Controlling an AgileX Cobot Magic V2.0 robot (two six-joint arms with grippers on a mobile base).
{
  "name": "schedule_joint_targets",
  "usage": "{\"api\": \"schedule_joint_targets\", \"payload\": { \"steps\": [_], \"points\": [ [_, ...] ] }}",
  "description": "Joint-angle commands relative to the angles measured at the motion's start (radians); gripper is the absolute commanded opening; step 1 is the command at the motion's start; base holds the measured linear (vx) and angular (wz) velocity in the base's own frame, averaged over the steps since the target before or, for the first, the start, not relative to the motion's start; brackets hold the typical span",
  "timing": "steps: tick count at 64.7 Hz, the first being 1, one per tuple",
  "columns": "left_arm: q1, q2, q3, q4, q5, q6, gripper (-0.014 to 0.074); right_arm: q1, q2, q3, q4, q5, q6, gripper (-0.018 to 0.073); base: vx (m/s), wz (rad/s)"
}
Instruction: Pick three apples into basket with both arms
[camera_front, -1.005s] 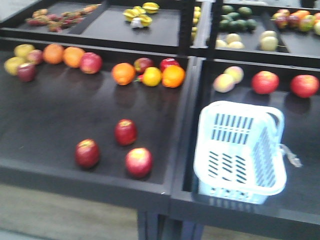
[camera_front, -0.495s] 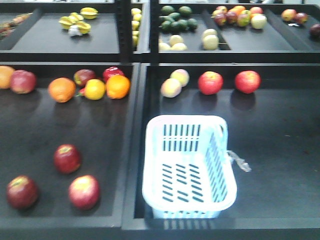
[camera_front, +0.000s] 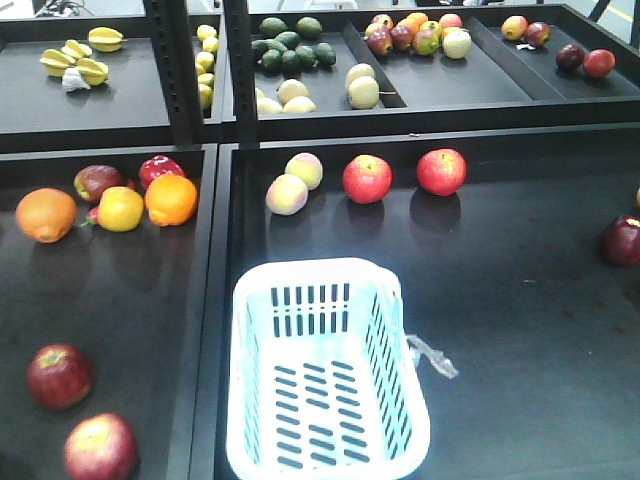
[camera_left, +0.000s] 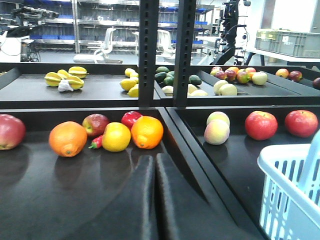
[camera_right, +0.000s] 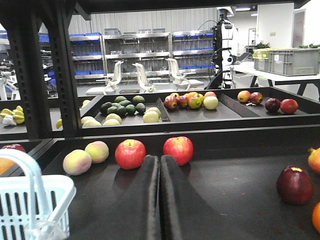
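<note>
On the counter (camera_front: 120, 290), in its left tray, two apples (camera_front: 60, 376) lie near the front edge. The basket (camera_front: 310, 268) stands in the neighbouring tray, just across the divider. The left fingers (camera_left: 137, 200) and the right fingers (camera_right: 182, 200) are each pressed together with nothing between them.

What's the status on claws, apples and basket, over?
Left claw shut, empty; right claw same. Basket empty. Two apples in neighbouring tray, untouched. Nothing blocking.

Text, labels, numbers: none legible. Basket (camera_front: 318, 272) shows no readable marking; grey crates (camera_right: 292, 61) and blue bins (camera_right: 92, 36) too distant.
</note>
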Motion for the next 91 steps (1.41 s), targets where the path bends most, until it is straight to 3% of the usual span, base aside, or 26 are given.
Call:
{"api": "schedule_joint_targets", "payload": {
  "steps": [1,91],
  "points": [
    [0.001,-0.015,0.023,-0.008,-0.076,-0.002,-0.0006,0.000,-0.011,0.014,-0.009,-0.072,-0.002,-0.0009,0.13,-0.09],
    [0.001,-0.015,0.023,-0.008,-0.076,-0.002,-0.0006,0.000,-0.011,0.014,-0.009,-0.072,-0.002,-0.0009,0.05,0.02]
  ]
}}
